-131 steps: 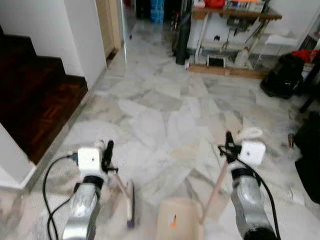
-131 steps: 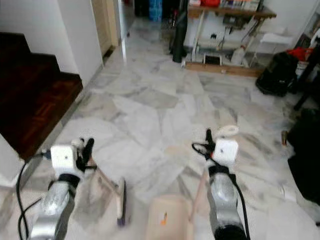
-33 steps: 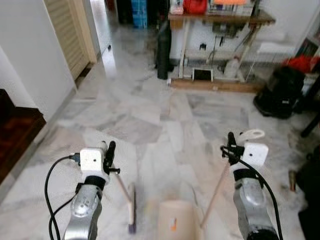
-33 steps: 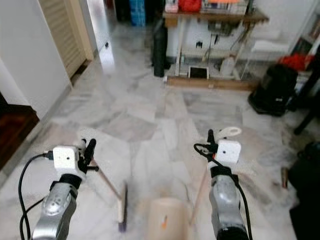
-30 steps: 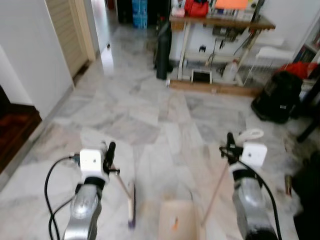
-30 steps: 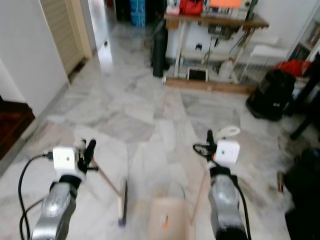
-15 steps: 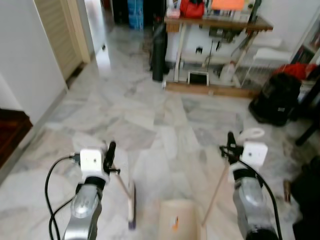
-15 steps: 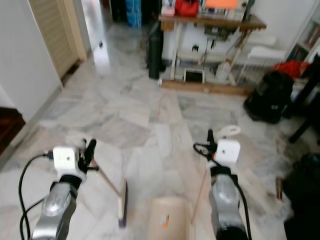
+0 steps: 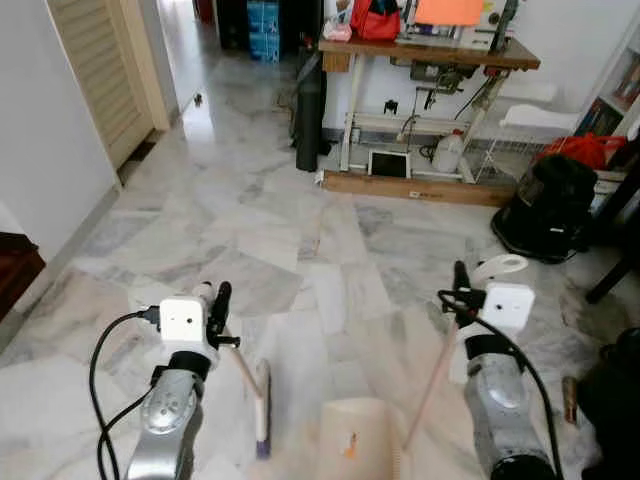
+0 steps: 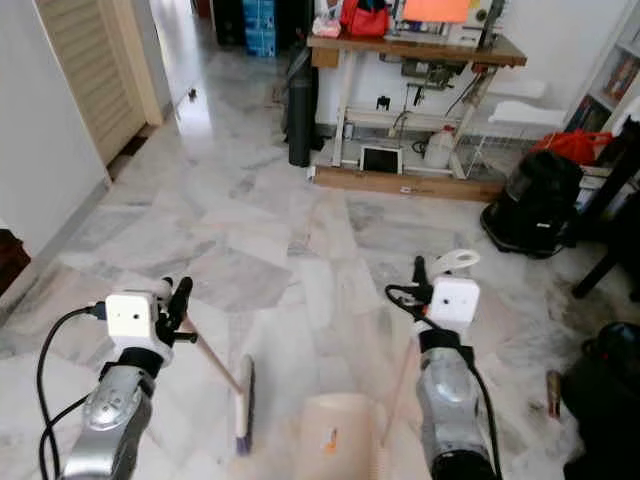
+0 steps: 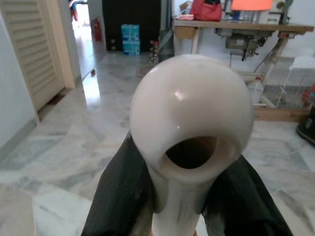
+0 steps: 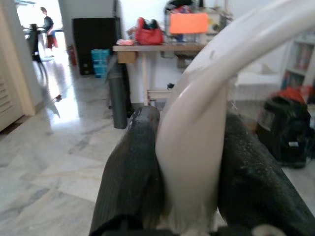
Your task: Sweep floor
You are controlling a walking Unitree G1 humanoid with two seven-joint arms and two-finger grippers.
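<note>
My left gripper point(image 9: 219, 297) is shut on the pale handle of a short broom point(image 9: 262, 412), whose brush head rests on the marble floor in front of me. In the left wrist view the handle's rounded end point(image 11: 191, 123) sits clamped between the black fingers point(image 11: 120, 194). My right gripper point(image 9: 459, 280) is shut on the long handle point(image 9: 434, 368) of a beige dustpan point(image 9: 356, 445), which stands on the floor between my arms. The right wrist view shows the white looped handle top point(image 12: 194, 142) held between the fingers point(image 12: 132, 167).
Grey-white marble floor point(image 9: 300, 230) stretches ahead. At the back stands a wooden table point(image 9: 430, 45) with clutter beneath, and a black upright cylinder point(image 9: 307, 110) is next to it. A black bag point(image 9: 545, 205) lies right, a louvred door point(image 9: 95, 70) left, and a dark stair edge point(image 9: 15, 272) far left.
The camera has moved forward and turned right: the dark stairs have slid off to the left and the table is nearer. Both grippers keep their hold as before.
</note>
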